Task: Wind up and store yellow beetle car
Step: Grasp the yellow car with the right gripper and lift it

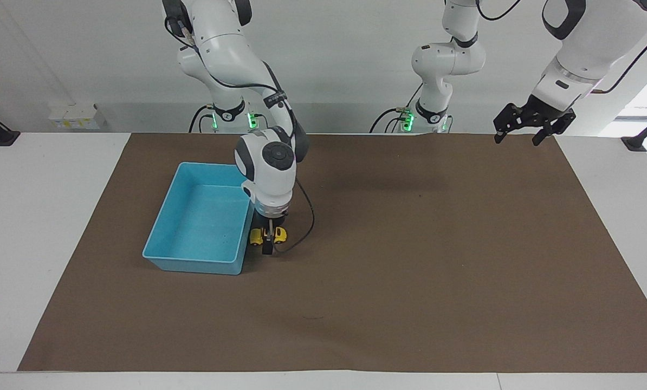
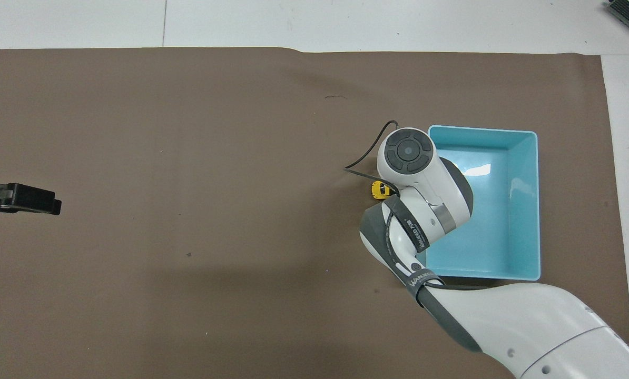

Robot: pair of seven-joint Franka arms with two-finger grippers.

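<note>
Straddling the car (image 1: 268, 235) with the right gripper (image 1: 267, 244): one dark finger shows in front of the yellow body, wheels on the mat (image 1: 410, 260). Jaws stand apart around it; whether the pads actually press the sides can't be told. Overhead, the wrist covers all but one end of the car.

Car sits just beside the bin (image 1: 161, 241), by the long wall toward the left arm's end, near the middle of that wall.

Handling, judged: tiny, light, hard plastic shell, rounded and likely slick. It will roll on its wheels if nudged along its length. Best hold is across the flat sides low on the body, not over the domed roof, where pads could slide off. For winding, press down and drag back, and keep the wheels loaded.

Room: the bin wall is close on one side, so drag parallel to the wall or away from it. Mat toward the left arm's end is bare. Cable loop hangs by the wrist, so mind a snag.

Left gripper (image 1: 525, 124) waits, fingers spread, holding nothing, high over the middle of the mat's edge at its own end.
</note>
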